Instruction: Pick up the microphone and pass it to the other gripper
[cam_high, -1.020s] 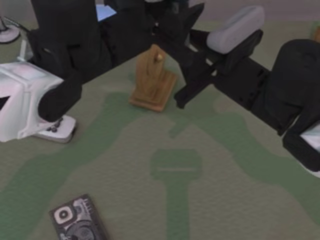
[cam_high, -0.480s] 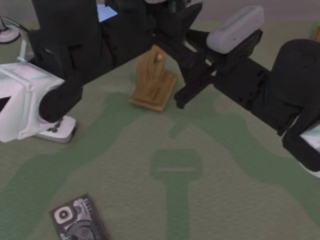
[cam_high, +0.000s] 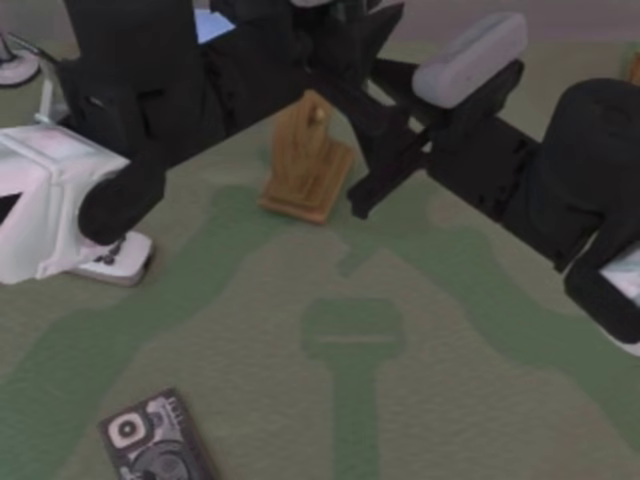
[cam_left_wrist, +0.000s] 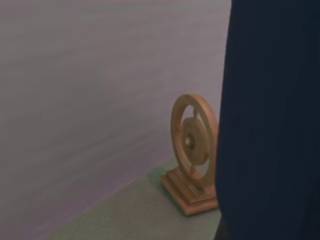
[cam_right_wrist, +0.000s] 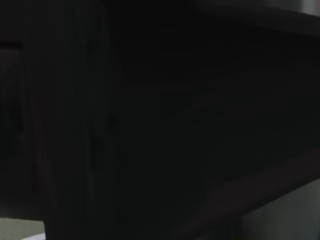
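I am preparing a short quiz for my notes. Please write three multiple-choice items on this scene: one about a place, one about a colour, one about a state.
1. Where in the top view does the dark patterned card lie?
A. lower left
B. upper right
C. centre

2. What colour is the table cover?
A. red
B. green
C. white

3. How is the wooden wheel ornament placed?
A. lying flat
B. upright on its base
C. held in a hand

Answers:
1 A, the card sits by the lower left edge.
2 B, the cover shows two shades of green.
3 B, the left wrist view shows the wheel standing on its stepped base.
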